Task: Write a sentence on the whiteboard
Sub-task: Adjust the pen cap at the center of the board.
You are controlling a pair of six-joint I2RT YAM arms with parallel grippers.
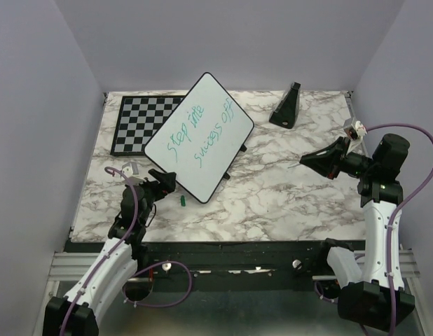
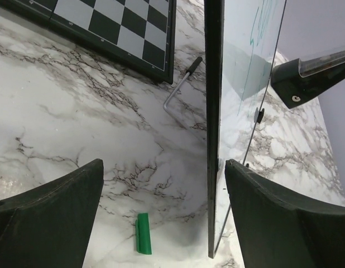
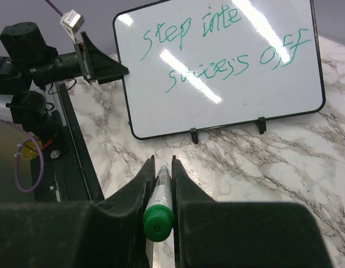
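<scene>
The whiteboard point(image 1: 199, 136) stands tilted on its small feet, left of the table's middle. The teal sentence point(image 1: 202, 129) "Step into success off" runs across it in two lines and reads clearly in the right wrist view point(image 3: 217, 44). My left gripper point(image 1: 167, 183) is open at the board's near corner. The board's black edge point(image 2: 212, 111) stands between its fingers, close to the right finger point(image 2: 284, 223). My right gripper point(image 3: 163, 162) hovers to the right, away from the board, shut on a green-ended marker point(image 3: 160, 206).
A green marker cap point(image 1: 182, 200) lies on the marble by the left gripper point(image 2: 164, 218). A checkered chessboard point(image 1: 143, 122) lies behind the board at the back left. A black wedge-shaped object point(image 1: 286, 105) stands at the back right. The board's wire leg point(image 2: 181, 86) rests on the table.
</scene>
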